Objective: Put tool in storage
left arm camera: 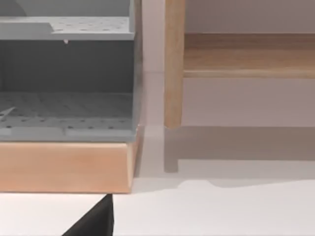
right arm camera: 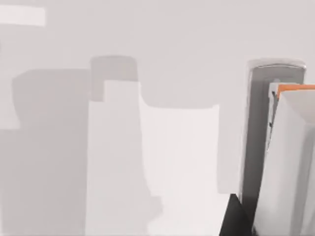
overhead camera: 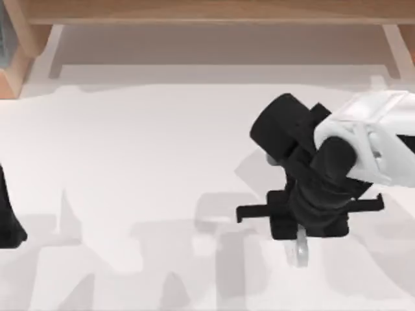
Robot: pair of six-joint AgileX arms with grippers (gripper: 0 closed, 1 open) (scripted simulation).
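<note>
My right gripper [overhead camera: 300, 234] points down over the right half of the table, shut on the tool [overhead camera: 300, 251]. The tool's pale, rounded end sticks out below the black fingers. In the right wrist view the tool [right arm camera: 260, 132] is a pale strip with a dark stripe, standing upright beside a dark finger [right arm camera: 230, 220] and a white block with an orange edge [right arm camera: 290, 157]. The storage [left arm camera: 69, 103] is a grey pegboard shelf unit on a wooden base, at the far left corner in the top view [overhead camera: 5, 32]. My left arm [overhead camera: 8, 214] is parked at the left edge.
A wooden frame [overhead camera: 214, 11] runs along the far side of the table, and one of its legs [left arm camera: 173, 73] stands beside the shelf unit. Grey shadow patches [overhead camera: 214, 253] lie across the white tabletop near the front.
</note>
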